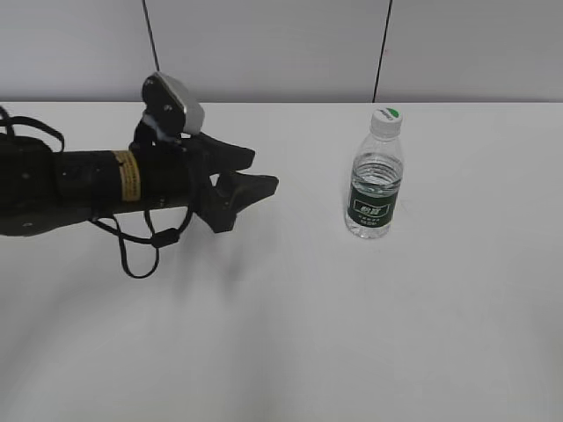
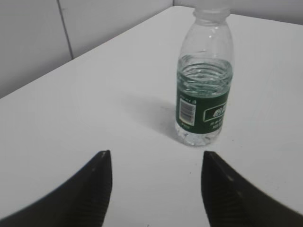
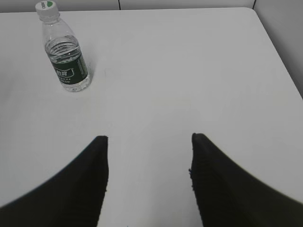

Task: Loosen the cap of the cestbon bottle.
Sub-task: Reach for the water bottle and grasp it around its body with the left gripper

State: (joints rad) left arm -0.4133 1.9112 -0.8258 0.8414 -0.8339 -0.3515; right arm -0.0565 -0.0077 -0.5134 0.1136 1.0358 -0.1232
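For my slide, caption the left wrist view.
Open left pincer faces an upright water bottle on the white table, not touching it.

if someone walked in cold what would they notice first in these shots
First, the small clear plastic water bottle with a dark green label, upright and alone on the white table, right of centre, its white screw cap on. Then the black left arm's open pincer reaching in from the left, empty and apart from the bottle.
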